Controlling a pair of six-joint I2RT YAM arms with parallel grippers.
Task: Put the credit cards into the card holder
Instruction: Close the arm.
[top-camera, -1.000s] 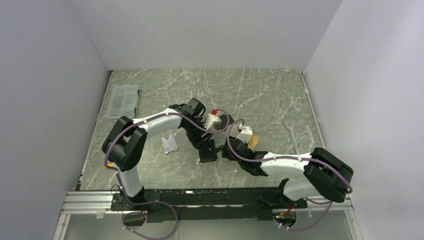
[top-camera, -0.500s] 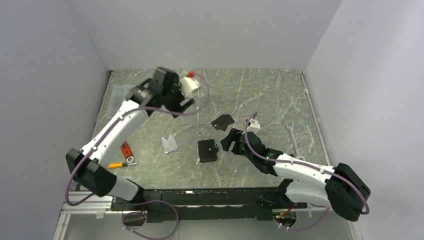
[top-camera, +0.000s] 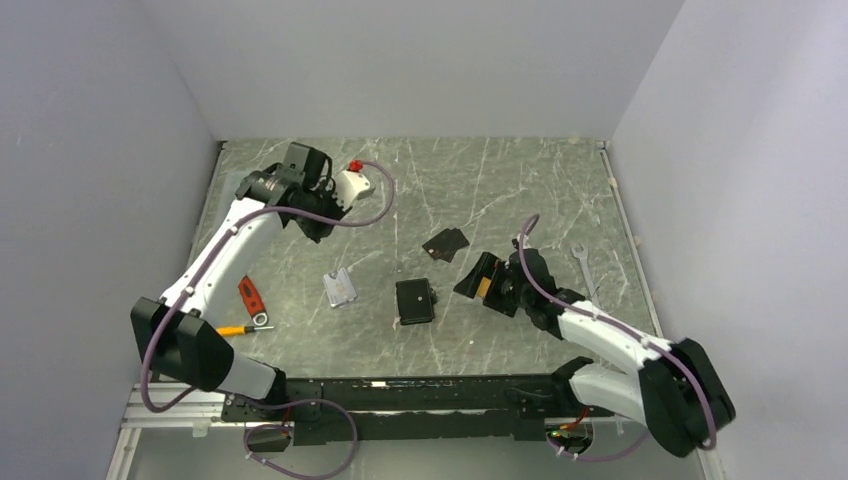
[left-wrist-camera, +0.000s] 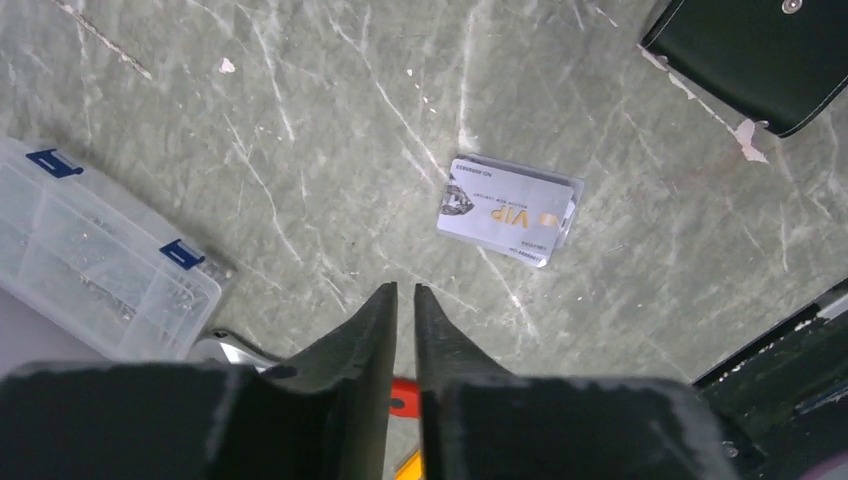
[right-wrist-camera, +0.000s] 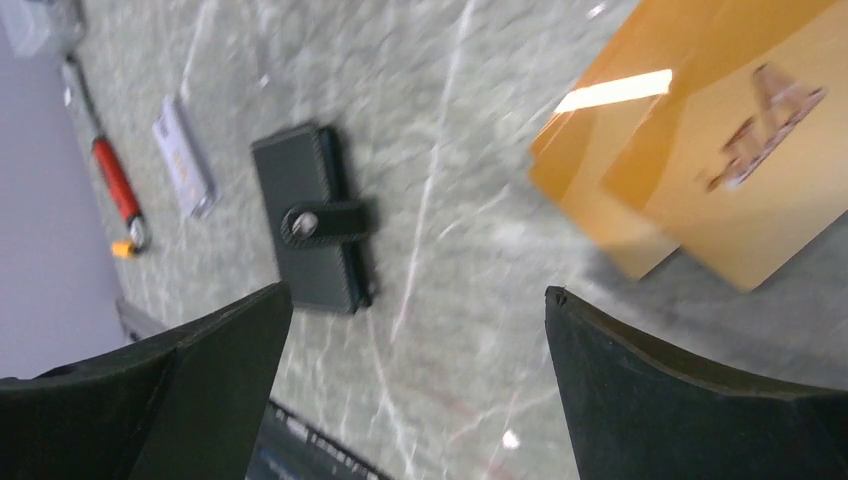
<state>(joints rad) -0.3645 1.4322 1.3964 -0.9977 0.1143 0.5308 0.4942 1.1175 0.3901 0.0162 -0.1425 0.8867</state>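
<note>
Closed card holder (top-camera: 415, 300) lies flat near the desk's (top-camera: 520, 190) front centre. Right fingers (right-wrist-camera: 410, 385) spread wide, empty, above orange-tan credit cards (right-wrist-camera: 720, 160). Black cards (top-camera: 446, 243) lie farther back. Left fingers (left-wrist-camera: 404, 300) nearly closed, holding nothing.

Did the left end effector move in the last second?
Yes. The left end effector swung from over the card holder at table centre to the far left, near the clear screw box.

Table (top-camera: 520, 190): grey-green marble, white veins. Card holder (top-camera: 415, 300): black, silver snap. Cards under my right jaws (right-wrist-camera: 720, 160): glossy orange-tan. Other cards (top-camera: 446, 243): black. Sleeve (left-wrist-camera: 508, 210): clear, white card, gold "VIP". Screwdriver (top-camera: 248, 297): yellow-orange. Box (left-wrist-camera: 95, 265): clear, blue latches.
</note>
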